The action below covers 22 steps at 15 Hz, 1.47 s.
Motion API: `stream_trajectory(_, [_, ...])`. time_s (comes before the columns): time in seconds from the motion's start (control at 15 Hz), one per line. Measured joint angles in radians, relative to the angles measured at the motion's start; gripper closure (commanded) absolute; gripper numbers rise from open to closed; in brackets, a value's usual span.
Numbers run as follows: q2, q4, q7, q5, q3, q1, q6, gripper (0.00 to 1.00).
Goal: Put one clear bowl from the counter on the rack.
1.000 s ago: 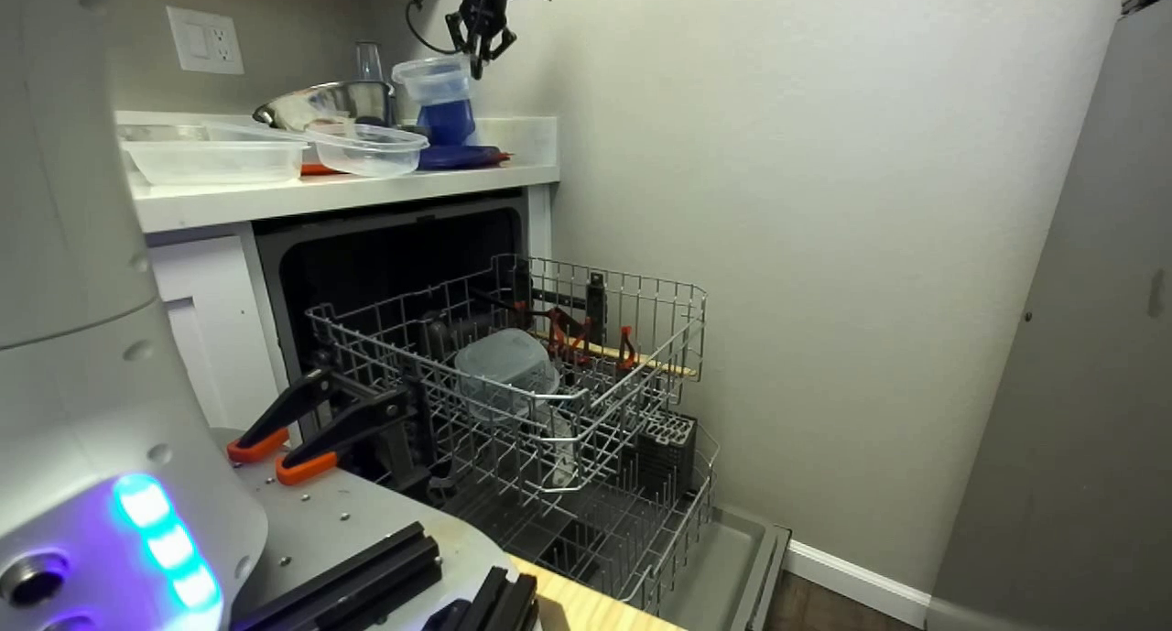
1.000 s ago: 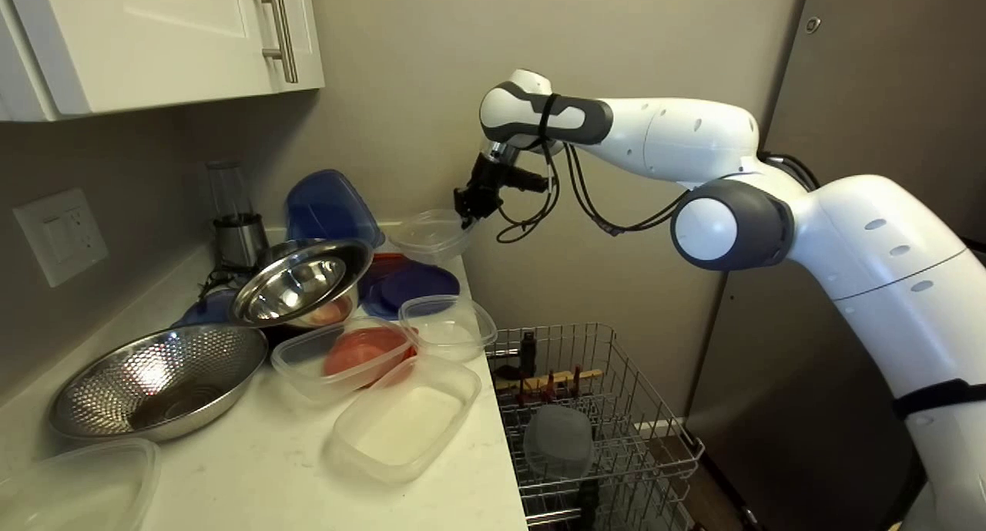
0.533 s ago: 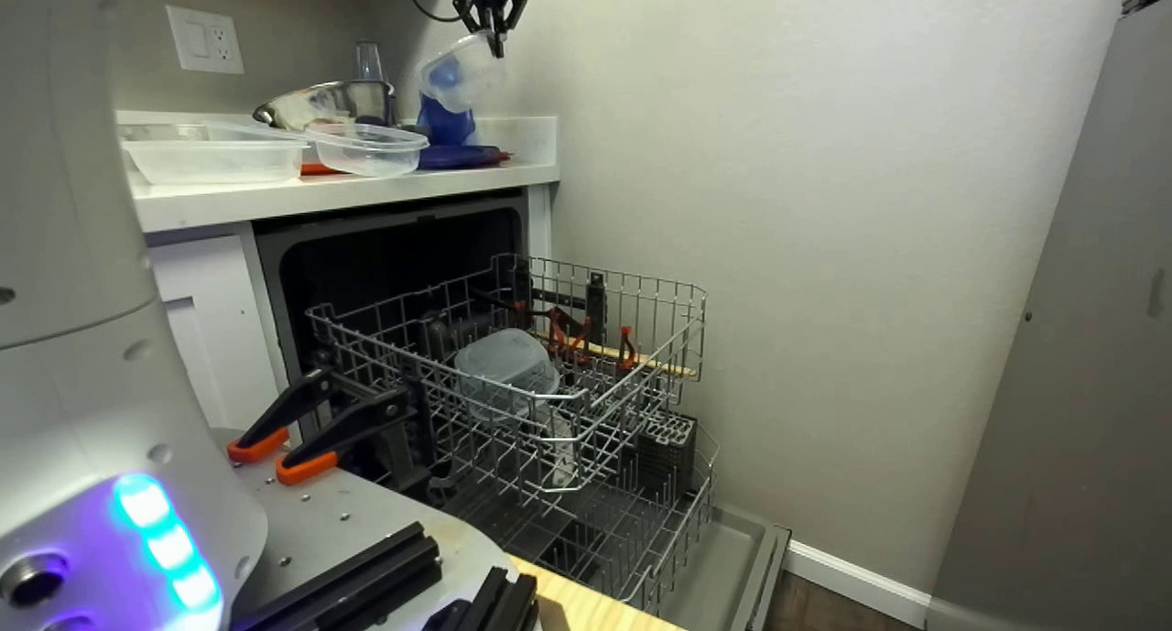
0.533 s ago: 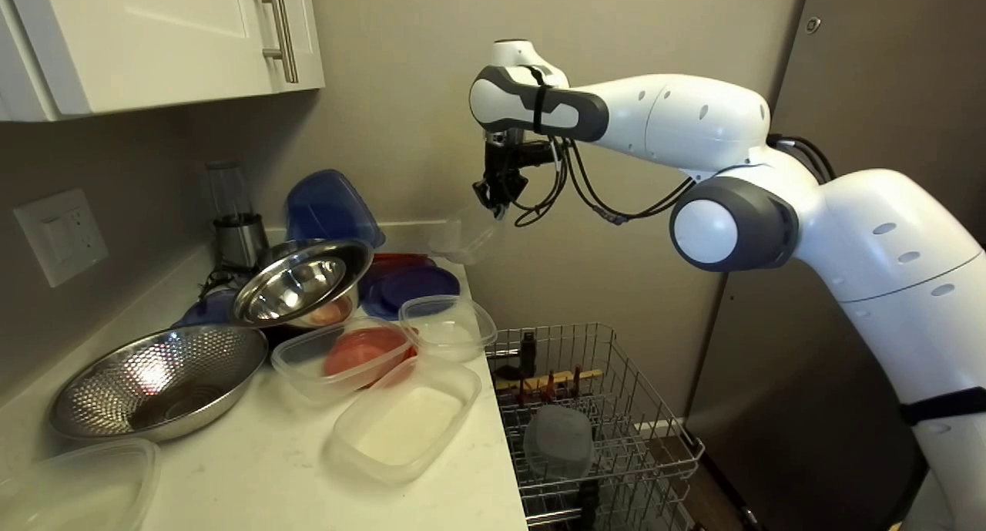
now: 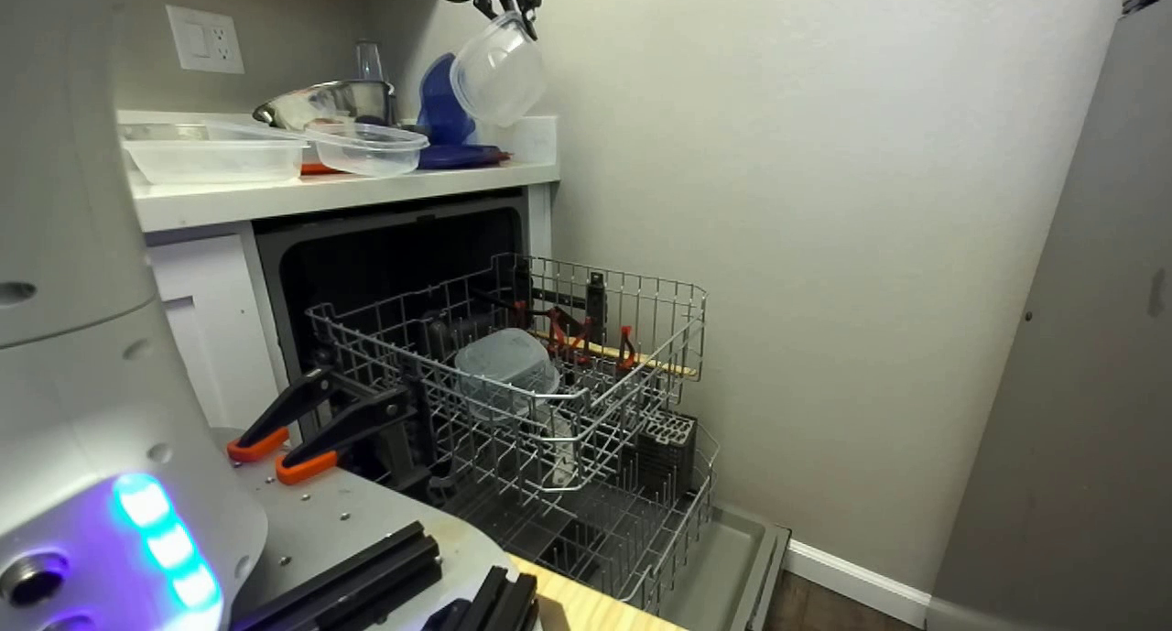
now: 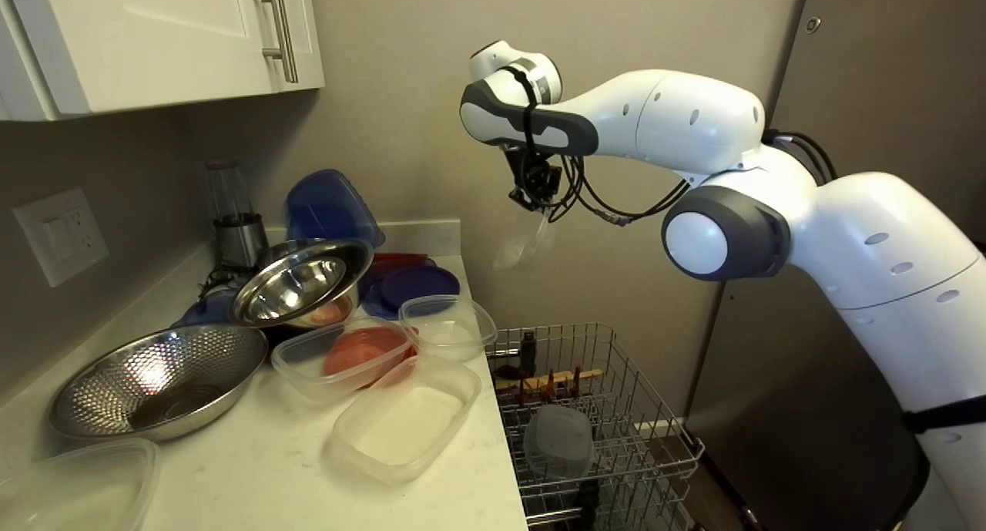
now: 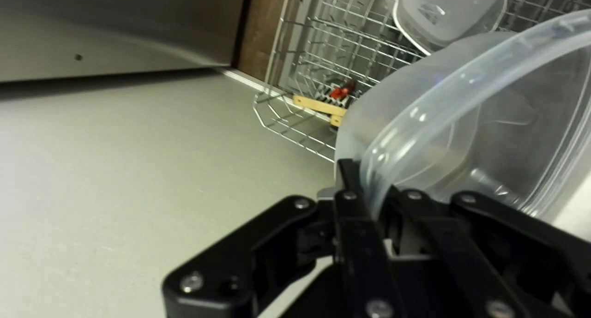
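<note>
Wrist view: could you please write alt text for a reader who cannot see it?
A black two-finger gripper clamps the rim of a deep round bowl of clear plastic. Beyond it, a grey wire rack holds a pale grey domed plastic dish; a pale wall fills the lower left.

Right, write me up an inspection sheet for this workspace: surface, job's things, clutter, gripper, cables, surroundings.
Surface: white counter, crowded with kitchenware.
Job's things: clear bowl held in the air, tilted, not yet on the rack; a domed dish sits in the rack.
Clutter: colander, tilted steel bowl, blender, blue lid and clear tubs along the counter.
Gripper: shut on the clear bowl's rim.
Cables: black loops hanging under the arm; none seen on the clear bowl in the wrist view.
Surroundings: dishwasher open, rack drawn out; plain wall, cabinet overhead, outlet, tall grey panel.
</note>
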Motion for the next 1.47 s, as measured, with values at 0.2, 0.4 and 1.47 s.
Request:
stream_trajectory(0.2, [0.028,-0.001,-0.001,-0.08,-0.043,0.009,-0.08,0.98])
stream_trajectory(0.4, [0.083,-0.027,-0.003,-0.137,-0.085,-0.007,-0.115,0.98])
stream_trajectory(1.47, [0.359,-0.145,-0.125,-0.196,-0.126,-0.068,-0.239,0.98])
